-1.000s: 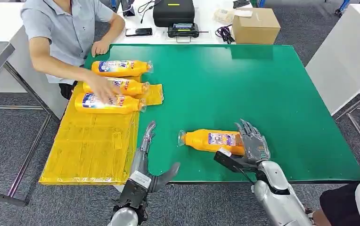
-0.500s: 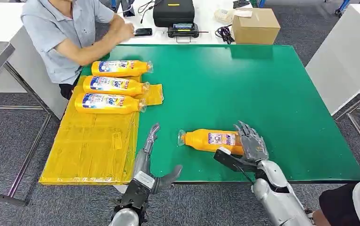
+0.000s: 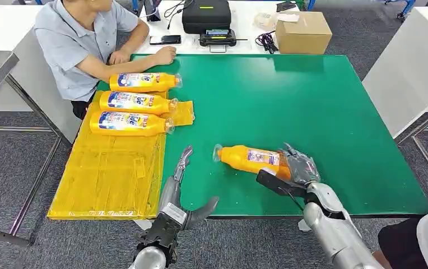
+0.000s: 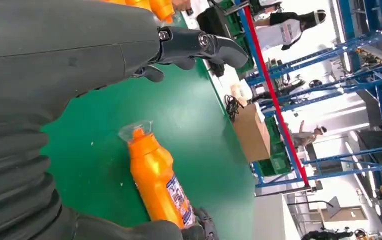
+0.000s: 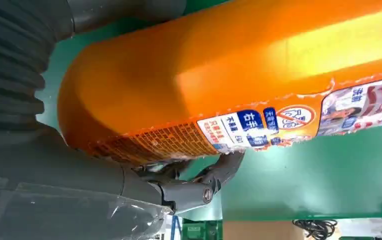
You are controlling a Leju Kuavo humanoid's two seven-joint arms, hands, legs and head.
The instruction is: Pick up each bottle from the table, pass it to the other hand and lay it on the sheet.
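Gripping the base end of the orange plastic bottle (image 3: 251,159) on the near green desk (image 3: 312,106), the right hand (image 3: 297,170) has its fingers wrapped around it. Rigid, glossy and probably slippery, it is best held mid-body. The left hand (image 3: 181,188) waits spread apart beside the yellow sheet (image 3: 108,174).

I see a big green table (image 3: 312,112), grey carpet floor (image 3: 10,162) around it, white desk (image 3: 245,33) behind it, brown box (image 3: 303,32) on that desk.

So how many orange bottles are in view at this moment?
4. Three lie side by side at the far end of the yellow sheet: far bottle, middle bottle, near bottle. The fourth bottle is on the green table, held by the right hand.
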